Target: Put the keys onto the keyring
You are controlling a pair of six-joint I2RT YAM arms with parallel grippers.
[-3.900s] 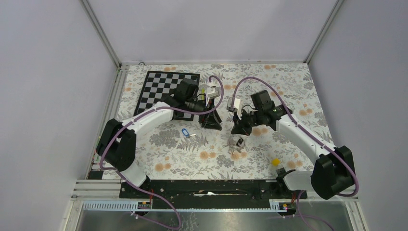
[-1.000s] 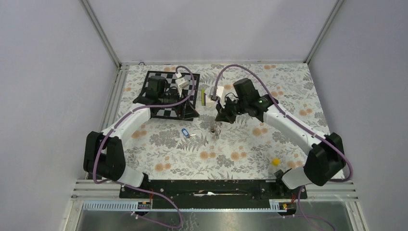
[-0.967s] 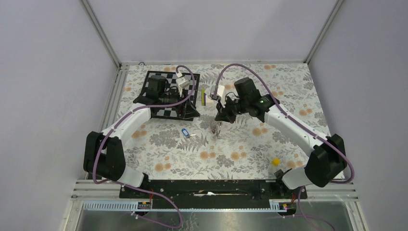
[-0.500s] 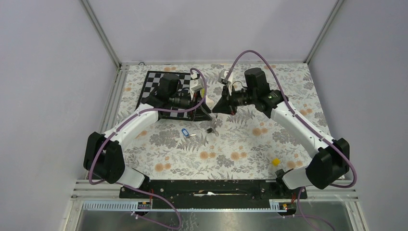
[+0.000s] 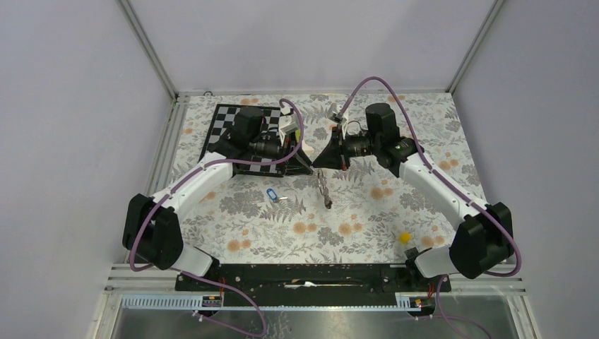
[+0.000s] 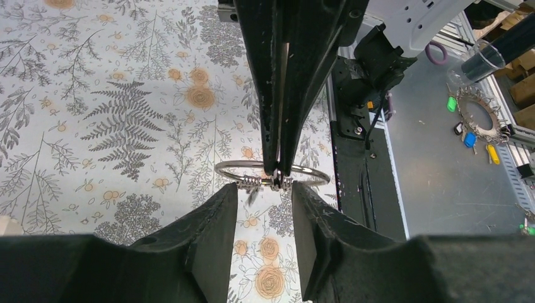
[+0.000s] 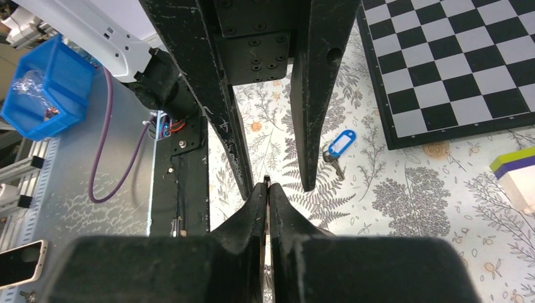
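The keyring [image 5: 325, 192] hangs over the middle of the floral table, and my right gripper [image 5: 318, 163] is shut on its wire. In the left wrist view the silvery ring [image 6: 251, 182] lies level, pinched from above by the right gripper [image 6: 277, 172]. My left gripper [image 6: 264, 192] faces it, open, with a fingertip on each side of the ring's coiled section. The right wrist view has my right gripper [image 7: 267, 187] shut on a thin metal sliver, with the left fingers [image 7: 315, 95] just beyond. A blue-tagged key [image 5: 271, 195] [image 7: 340, 144] lies flat on the table to the left.
A chessboard [image 5: 229, 123] [image 7: 454, 63] lies at the back left, under the left arm. A yellow and purple block [image 7: 514, 167] stands beside the board. A small yellow block [image 5: 405, 238] sits near the right arm's base. Metal rails [image 5: 169, 141] edge the table.
The right gripper lifted the keyring up and back toward the centre. The left gripper swung right off the chessboard to meet it, and its jaws have narrowed.
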